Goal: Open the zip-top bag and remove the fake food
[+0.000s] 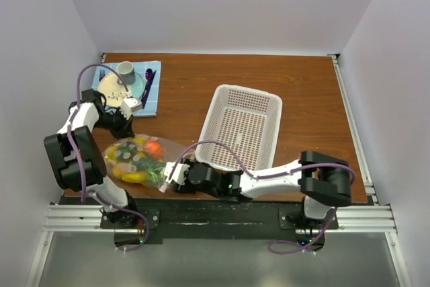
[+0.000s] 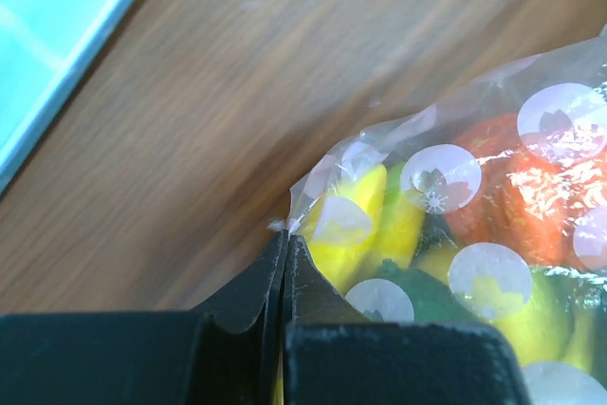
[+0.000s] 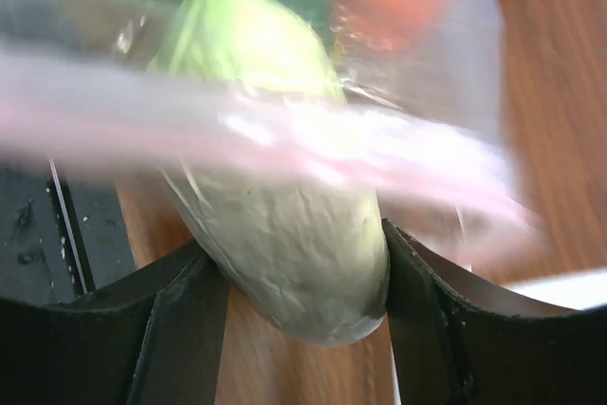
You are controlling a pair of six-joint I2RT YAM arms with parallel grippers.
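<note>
The zip-top bag (image 1: 138, 159) lies at the near left of the table, clear with pale dots, holding the fake food (image 2: 379, 225): yellow pieces, an orange tomato (image 2: 512, 187) and a green piece (image 2: 427, 296). My left gripper (image 2: 285, 239) is shut on a corner of the bag's film at its far left side (image 1: 123, 134). My right gripper (image 1: 163, 178) is at the bag's near right end. In the right wrist view its fingers (image 3: 299, 244) press both sides of a cream-white piece (image 3: 285, 263) with a pale green top, which pokes out under the blurred pinkish zipper strip (image 3: 285, 139).
A white mesh basket (image 1: 242, 126) stands right of the bag in the middle of the table. At the back left a blue mat (image 1: 151, 89) carries a plate (image 1: 111, 91) and a grey cup (image 1: 125, 70). White walls close in three sides.
</note>
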